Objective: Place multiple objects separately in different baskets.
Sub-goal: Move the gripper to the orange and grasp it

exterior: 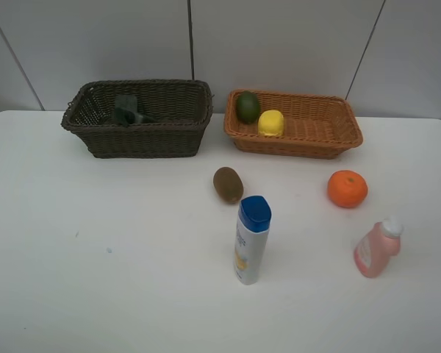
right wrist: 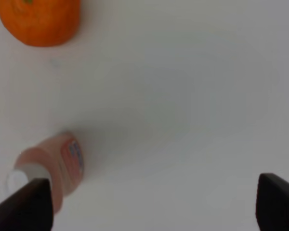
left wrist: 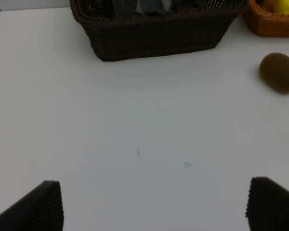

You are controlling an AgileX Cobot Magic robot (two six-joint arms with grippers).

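Exterior high view: a plain white counter (exterior: 95, 257) runs back to a pale panelled wall (exterior: 279, 44) with dark seams. Near the wall sit the dark brown basket (exterior: 136, 140), holding dark green items (exterior: 126, 110), and the tan basket (exterior: 316, 136), holding a green fruit (exterior: 248, 107) and a lemon (exterior: 271, 123). The kiwi (exterior: 228, 184), orange (exterior: 347, 188), white bottle (exterior: 252, 240) and pink bottle (exterior: 377, 248) rest on the open counter. The left pincer (left wrist: 154, 207) and right pincer (right wrist: 154, 202) are both spread and empty.

On the surface (exterior: 95, 257), the kiwi (exterior: 228, 184) lies mid-scene. The deeper basket (exterior: 143, 140) sits at its 11 o'clock, holding an indistinct item (exterior: 128, 110). The shallower basket (exterior: 301, 145) is at 1 o'clock and holds a lemon (exterior: 271, 123), with another fruit (exterior: 248, 107) at the lemon's 10 o'clock. An orange (exterior: 347, 188) is at the kiwi's 3 o'clock, an upright bottle (exterior: 251, 241) at 5 o'clock and a smaller bottle (exterior: 377, 250) at 4 o'clock.
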